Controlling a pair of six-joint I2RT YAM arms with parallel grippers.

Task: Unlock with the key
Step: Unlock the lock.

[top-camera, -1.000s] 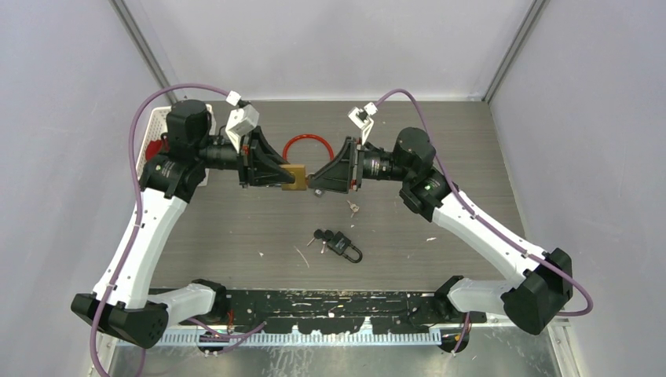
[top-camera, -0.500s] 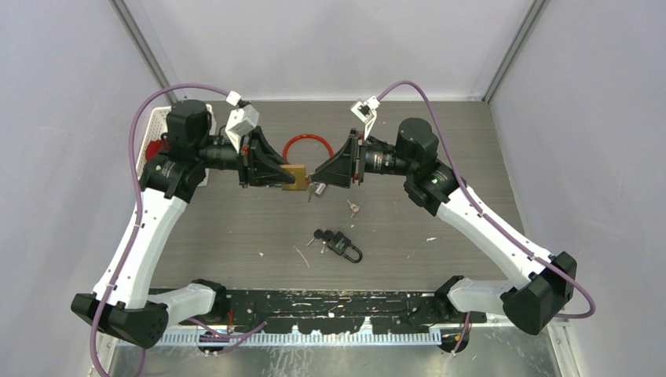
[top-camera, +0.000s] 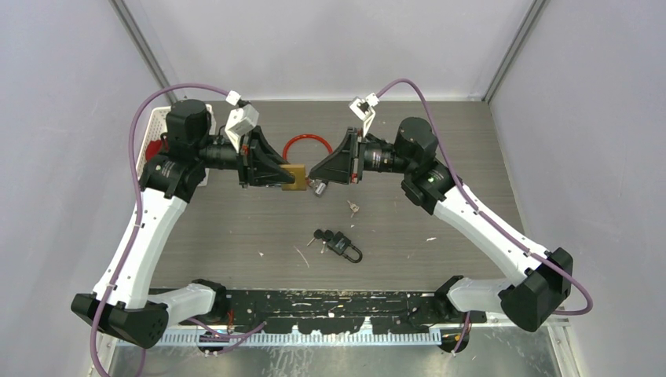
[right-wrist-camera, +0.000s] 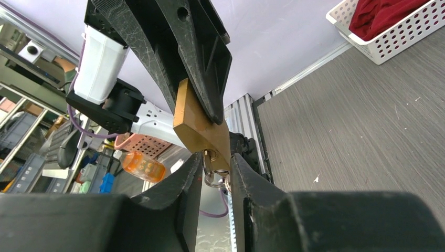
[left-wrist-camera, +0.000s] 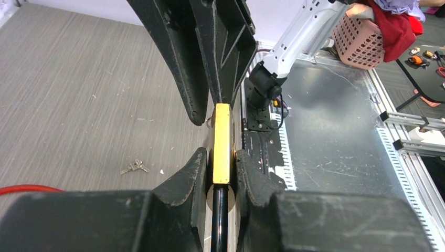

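Two grippers are being held tip to tip, with the padlock between them. It is being pinched across its flat faces by the left gripper, whose fingers are pressed against the brass on both sides. The key is seated in the keyway at the padlock's lower edge. It is lying directly ahead of the right gripper, between its fingertips, with the ring hanging just below. The right jaws are being held narrow around the key's head; whether the pads are actually touching it cannot be told.

The key's long axis is judged to be running roughly in line with the right gripper's own axis, pointing away from it into the padlock and toward the left gripper. The right arm is therefore the nearer one to the key. The coming turn is being set up as a roll of that wrist about this shared axis, while the padlock is being braced by the left gripper.
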